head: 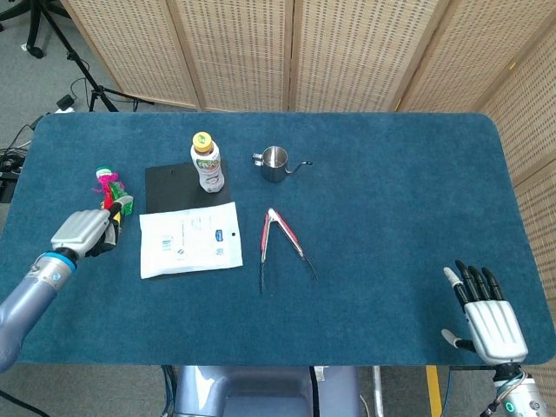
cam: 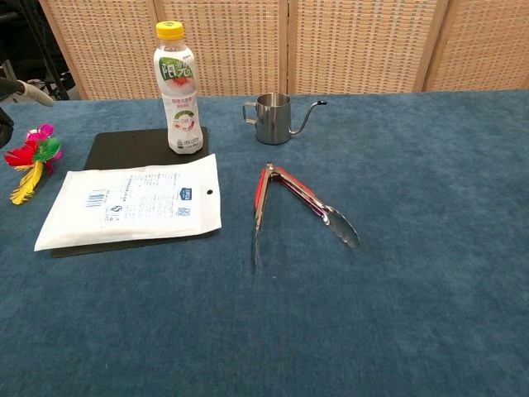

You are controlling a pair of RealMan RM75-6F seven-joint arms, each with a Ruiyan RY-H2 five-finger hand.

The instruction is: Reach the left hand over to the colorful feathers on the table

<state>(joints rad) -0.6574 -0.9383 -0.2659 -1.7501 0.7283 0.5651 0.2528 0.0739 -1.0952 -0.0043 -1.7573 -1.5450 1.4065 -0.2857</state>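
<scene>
The colorful feathers (head: 108,184) lie on the blue table near its left edge, a bunch of pink, red, green and yellow; the chest view shows the feathers (cam: 33,153) at far left. My left hand (head: 84,233) hovers just on the near side of them, covering their lower end, fingers pointing toward them and holding nothing. In the chest view only one of its fingers (cam: 25,89) shows, above the feathers at the frame's edge. My right hand (head: 485,319) rests at the near right corner of the table, fingers spread and empty.
Right of the feathers lie a black mat (head: 169,184) and a white pouch (head: 191,240) overlapping it. A drink bottle (head: 207,163) stands on the mat's far right corner. A steel pitcher (head: 275,162) and red-handled tongs (head: 280,239) sit mid-table.
</scene>
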